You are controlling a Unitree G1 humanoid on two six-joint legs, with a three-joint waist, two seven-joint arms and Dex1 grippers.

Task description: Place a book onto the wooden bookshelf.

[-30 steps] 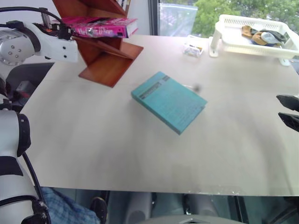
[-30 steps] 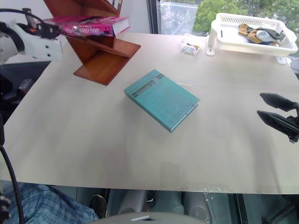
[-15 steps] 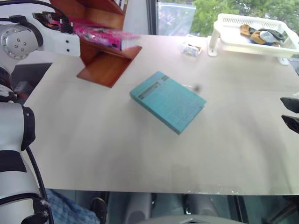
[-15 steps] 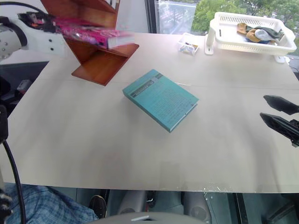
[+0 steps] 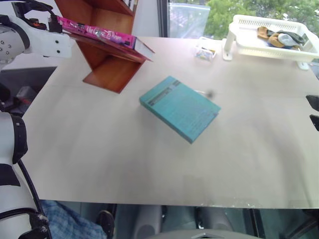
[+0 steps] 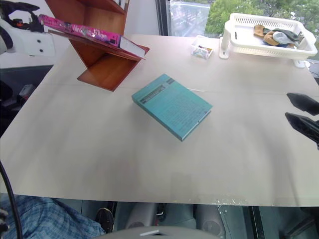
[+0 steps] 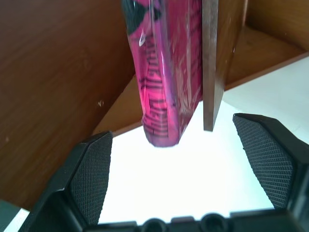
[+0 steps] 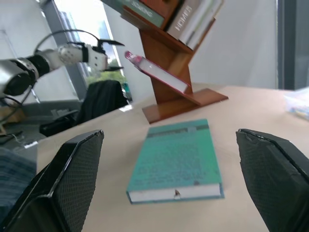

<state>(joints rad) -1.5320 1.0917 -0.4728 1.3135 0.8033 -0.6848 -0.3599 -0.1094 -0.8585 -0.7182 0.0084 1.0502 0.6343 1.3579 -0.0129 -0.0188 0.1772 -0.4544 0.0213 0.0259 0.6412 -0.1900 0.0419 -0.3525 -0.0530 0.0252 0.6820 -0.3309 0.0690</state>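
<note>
The magenta book (image 5: 94, 34) lies slanted on a sloping board of the reddish-brown wooden bookshelf (image 5: 112, 71) at the table's far left corner. Its white page edges face the table's middle. My left gripper (image 6: 26, 15) stands open just past the book's outer end. In the left wrist view the book's spine end (image 7: 164, 92) hangs ahead of the spread fingers (image 7: 94, 174) and touches neither. My right gripper (image 6: 302, 113) hovers open and empty over the table's right edge, far from the shelf.
A teal-green book (image 5: 179, 107) lies flat mid-table. A white basket tray (image 5: 271, 42) with cloth items stands at the far right, with a small clear box (image 5: 205, 51) beside it. More books (image 8: 193, 14) stand higher up in the shelf. A person's checked trouser leg (image 6: 45, 219) shows below the table's near left.
My left gripper has opened and let go of the magenta book. The book has tipped down onto the sloping board. The left hand has drawn slightly away to the left.
</note>
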